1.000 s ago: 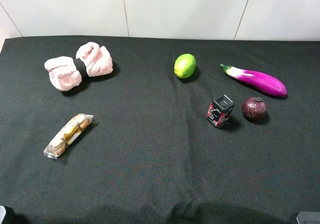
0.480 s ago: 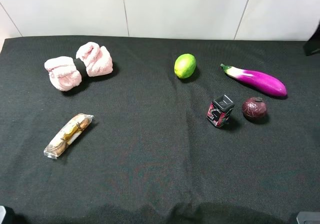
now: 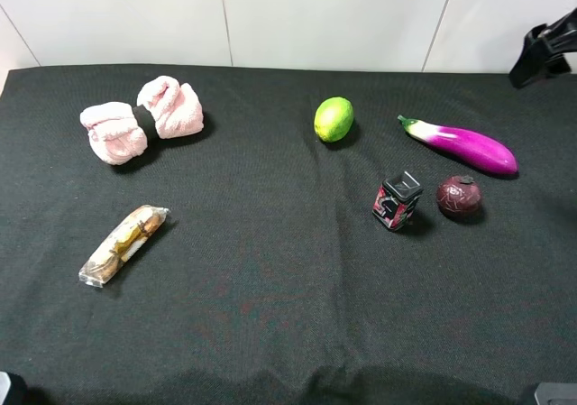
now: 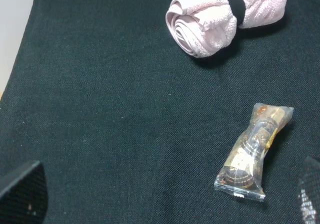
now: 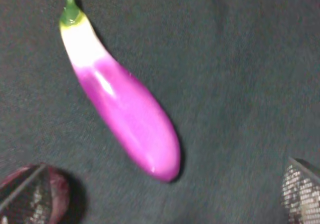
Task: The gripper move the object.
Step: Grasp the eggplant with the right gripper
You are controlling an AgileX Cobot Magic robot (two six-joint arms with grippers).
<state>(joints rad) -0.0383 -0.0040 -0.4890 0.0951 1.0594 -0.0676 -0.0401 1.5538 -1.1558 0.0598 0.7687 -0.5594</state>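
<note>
The right gripper (image 5: 164, 193) hangs over the toy eggplant (image 3: 462, 143), jaws wide apart and empty. The eggplant lies on the black cloth (image 3: 270, 288) just beyond the round maroon fruit (image 3: 459, 196), apart from it.

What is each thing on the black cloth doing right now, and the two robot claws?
Long glossy magenta-purple toy eggplant: lying flat, untouched.
Round green lime: sitting alone, untouched.
Small black-and-red box: standing up.
Round dark maroon fruit: resting beside the box.
One pink rolled towel: rolled up, banded in the middle.
Clear plastic-wrapped snack: lying flat.
Right gripper: open, empty, above the eggplant.
Left gripper: open, empty.
</note>
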